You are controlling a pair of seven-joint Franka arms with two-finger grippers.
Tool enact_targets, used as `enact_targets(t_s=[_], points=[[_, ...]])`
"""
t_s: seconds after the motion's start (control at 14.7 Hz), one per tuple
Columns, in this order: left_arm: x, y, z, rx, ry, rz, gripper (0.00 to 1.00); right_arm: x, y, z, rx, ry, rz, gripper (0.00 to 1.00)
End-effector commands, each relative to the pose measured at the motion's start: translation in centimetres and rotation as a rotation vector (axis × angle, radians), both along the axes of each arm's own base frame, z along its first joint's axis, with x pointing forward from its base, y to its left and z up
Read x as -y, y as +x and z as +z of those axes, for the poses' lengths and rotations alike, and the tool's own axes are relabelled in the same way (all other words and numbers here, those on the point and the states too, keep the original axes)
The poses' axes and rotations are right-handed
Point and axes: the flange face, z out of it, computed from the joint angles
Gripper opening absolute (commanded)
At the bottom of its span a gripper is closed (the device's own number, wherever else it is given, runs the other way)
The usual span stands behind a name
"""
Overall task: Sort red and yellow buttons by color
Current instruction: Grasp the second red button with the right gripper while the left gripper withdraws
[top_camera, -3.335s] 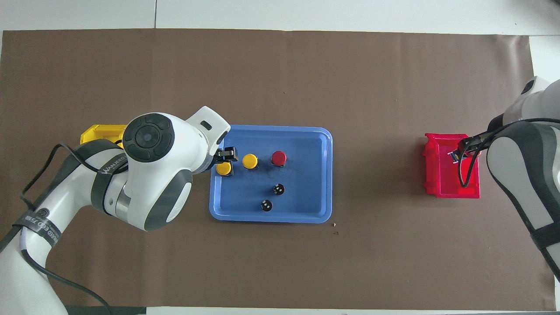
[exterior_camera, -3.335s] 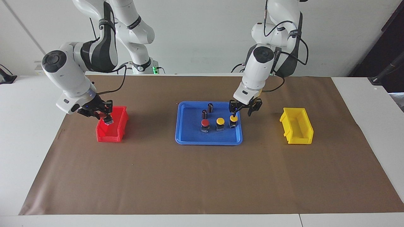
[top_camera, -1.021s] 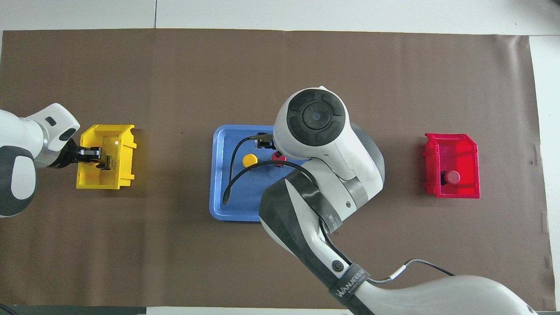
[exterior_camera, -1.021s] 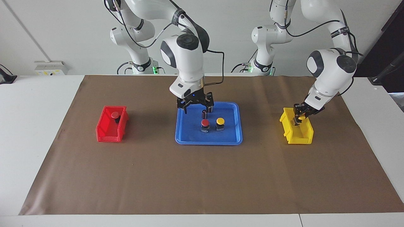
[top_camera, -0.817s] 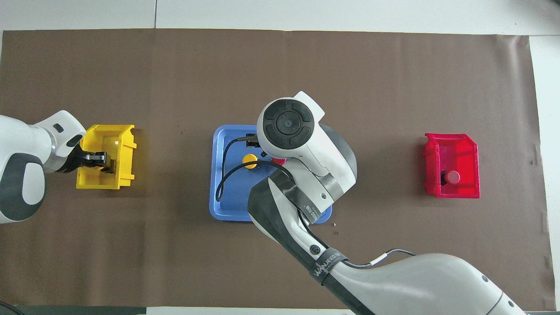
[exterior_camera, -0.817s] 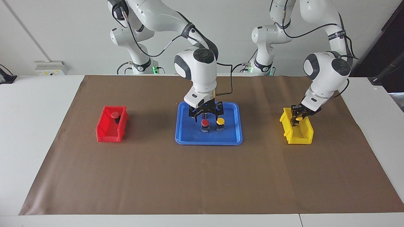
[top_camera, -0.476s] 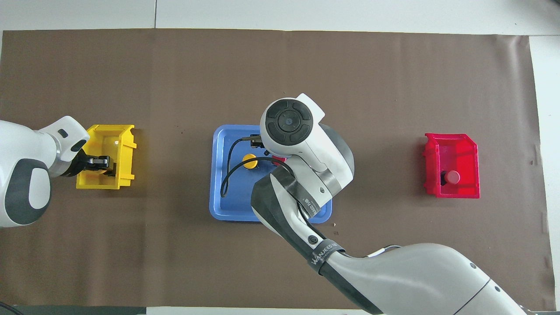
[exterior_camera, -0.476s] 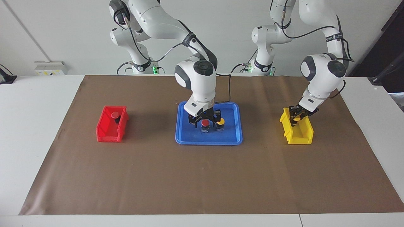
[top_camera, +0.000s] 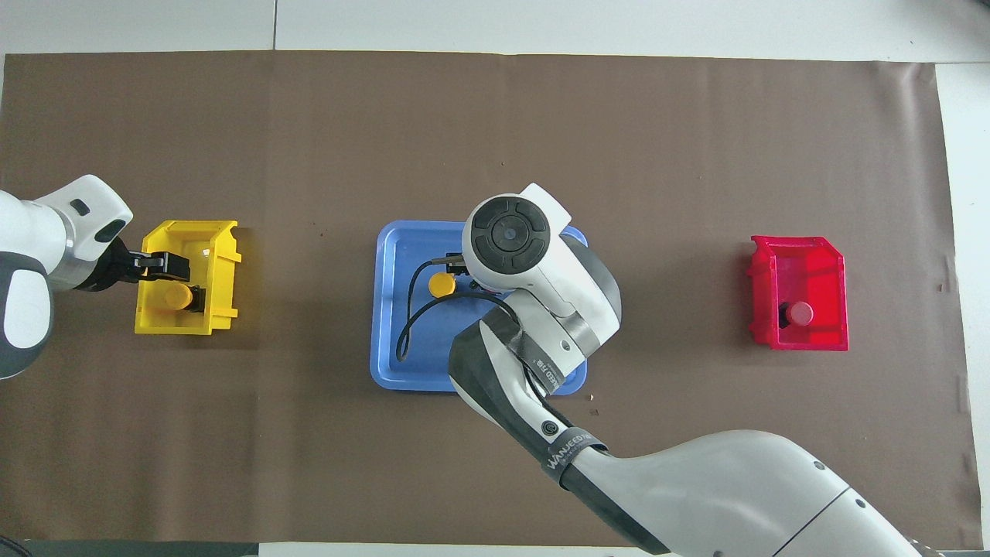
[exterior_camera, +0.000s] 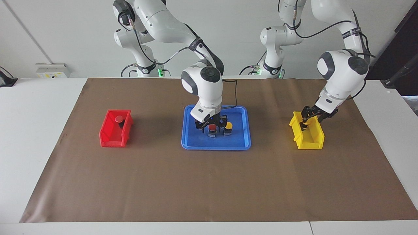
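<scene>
The right hand [exterior_camera: 212, 125] is down in the blue tray [exterior_camera: 192, 143], its fingers spread to either side of the red button [exterior_camera: 212, 130] standing there; I can't see that they have closed on it yet, so they look apart. Just beside that button, toward the left arm's end of the surface, stands a yellow button [exterior_camera: 228, 127], untouched.

The left hand [exterior_camera: 312, 114] hangs over the yellow bin [exterior_camera: 310, 140], fingers apart and holding nothing. From above, a yellow button [top_camera: 177, 296] lies inside that bin. At the right arm's end of the surface, a red button [exterior_camera: 119, 119] already sits in the red bin [exterior_camera: 112, 138].

So I'd say half the sorting is done, one of each colour binned, and the step in hand is picking up the second red one. Next the right hand needs to close squarely on the button's body and lift straight up, since the yellow neighbour is close enough to get knocked. The left hand can then come back to the tray for that last yellow button.
</scene>
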Motion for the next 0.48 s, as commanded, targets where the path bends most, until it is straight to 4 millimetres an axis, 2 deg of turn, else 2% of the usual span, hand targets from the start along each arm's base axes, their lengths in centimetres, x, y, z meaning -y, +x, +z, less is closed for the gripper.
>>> enact_targets(t_s=[0.0,0.07,0.14,0.34,0.41], points=[[0.3,1.5,8.6,-0.001,0.010,-0.023,1.00,0.3,-0.6,0.4,0.024,-0.003,0.017,0.78],[0.5,1.4,12.2,0.004,0.010,-0.029,1.00,0.3,-0.7,0.2,0.021,-0.005,0.018,0.76],[0.8,1.0,14.6,-0.005,0.011,-0.036,1.00,0.4,-0.8,0.0,0.022,-0.004,0.021,0.75],[2.1,-0.2,18.6,-0.017,0.027,-0.063,1.00,-0.1,-1.9,-0.6,0.016,-0.009,0.037,0.72],[2.5,-0.3,18.7,-0.013,0.024,-0.070,1.00,-0.2,-1.9,-0.6,0.016,-0.009,0.039,0.72]])
